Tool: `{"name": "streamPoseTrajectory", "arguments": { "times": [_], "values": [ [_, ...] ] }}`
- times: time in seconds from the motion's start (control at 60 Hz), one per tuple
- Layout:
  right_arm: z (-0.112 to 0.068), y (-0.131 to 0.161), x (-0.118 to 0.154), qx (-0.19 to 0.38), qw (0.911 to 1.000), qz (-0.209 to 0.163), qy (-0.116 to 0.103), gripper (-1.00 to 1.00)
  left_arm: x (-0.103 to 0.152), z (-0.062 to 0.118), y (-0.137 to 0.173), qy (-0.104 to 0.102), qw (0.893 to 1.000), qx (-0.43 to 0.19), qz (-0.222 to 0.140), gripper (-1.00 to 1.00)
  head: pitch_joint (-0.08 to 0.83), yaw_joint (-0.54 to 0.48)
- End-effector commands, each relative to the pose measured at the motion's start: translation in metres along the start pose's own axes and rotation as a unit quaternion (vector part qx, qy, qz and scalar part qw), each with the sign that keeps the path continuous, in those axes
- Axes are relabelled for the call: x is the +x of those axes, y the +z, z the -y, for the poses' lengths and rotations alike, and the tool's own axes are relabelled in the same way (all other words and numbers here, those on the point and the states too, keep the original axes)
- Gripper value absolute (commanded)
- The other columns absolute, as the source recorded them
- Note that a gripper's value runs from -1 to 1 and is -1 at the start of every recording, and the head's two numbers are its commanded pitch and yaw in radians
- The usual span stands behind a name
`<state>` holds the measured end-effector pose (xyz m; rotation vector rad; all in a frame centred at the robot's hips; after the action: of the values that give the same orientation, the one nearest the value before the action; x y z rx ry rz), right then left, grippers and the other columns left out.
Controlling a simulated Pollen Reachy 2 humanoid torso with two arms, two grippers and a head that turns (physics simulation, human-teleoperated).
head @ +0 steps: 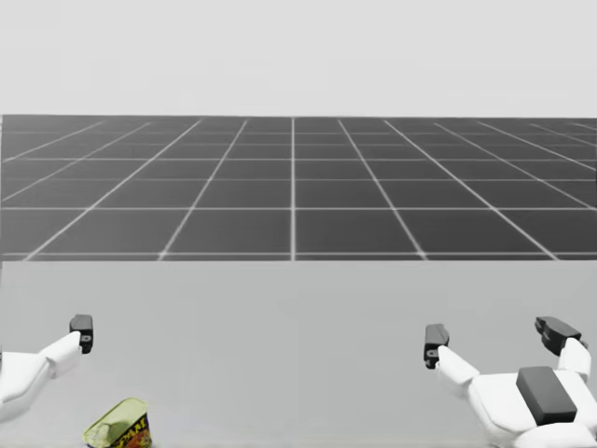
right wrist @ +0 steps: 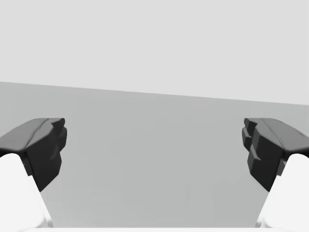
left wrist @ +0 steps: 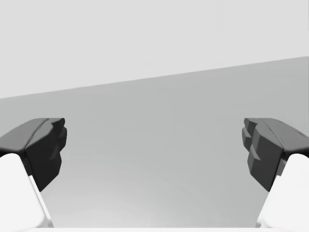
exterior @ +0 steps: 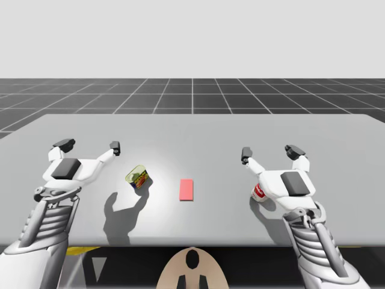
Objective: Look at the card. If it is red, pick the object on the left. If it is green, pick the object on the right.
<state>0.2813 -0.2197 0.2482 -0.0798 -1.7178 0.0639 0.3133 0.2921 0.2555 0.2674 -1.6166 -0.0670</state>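
Nearest you in the high view, two white arms come in from the bottom edge over a grey table [exterior: 192,129]. Your left gripper [exterior: 89,145] has its fingers spread wide apart, and so does your right gripper [exterior: 269,152]. A red card [exterior: 187,189] lies flat at the table's middle. Left of it, between the card and the left arm, a yellow rectangular can [exterior: 138,177] rests tilted. At the right, a red and white round can [exterior: 259,192] is mostly hidden by the right hand. The head view catches the yellow rectangular can [head: 119,425] at its lower edge, with a dark grid floor [head: 293,187] beyond the table. Both wrist views show bare table ahead of the parted fingers.
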Motion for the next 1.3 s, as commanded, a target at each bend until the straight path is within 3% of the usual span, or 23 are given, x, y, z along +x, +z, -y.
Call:
{"name": "streamPoseTrajectory", "arguments": {
  "times": [0.017, 0.3, 0.55, 1.067, 1.3],
  "values": [
    [-0.0013, -0.0006, -0.0002, -0.004, 1.0, -0.002, -0.004, -1.0, -0.0007, 0.0001, -0.0004, -0.003, 1.0, -0.001, 0.0, -1.0, 0.325, -0.02],
    [0.0031, -0.0013, 0.0011, -0.002, 0.9999, -0.009, -0.011, -1.0, -0.0019, 0.004, -0.0004, -0.009, 1.0, -0.004, 0.0, -1.0, 0.556, -0.03],
    [0.0044, -0.001, 0.0028, -0.001, 0.9998, -0.009, -0.015, -1.0, -0.0031, 0.0052, -0.002, -0.012, 1.0, -0.008, -0.001, -1.0, 0.688, 0.01],
    [0.0046, 0.0009, 0.007, 0.001, 0.9998, -0.007, -0.019, -1.0, 0.0007, 0.0031, 0.0001, -0.007, 1.0, -0.005, 0.004, -1.0, 0.75, 0.04],
    [0.0017, 0.0038, 0.0083, 0.006, 0.9998, -0.006, -0.018, -1.0, 0.0017, 0.0041, 0.0011, -0.006, 1.0, -0.005, 0.004, -1.0, 0.741, 0.18]
  ]
}}
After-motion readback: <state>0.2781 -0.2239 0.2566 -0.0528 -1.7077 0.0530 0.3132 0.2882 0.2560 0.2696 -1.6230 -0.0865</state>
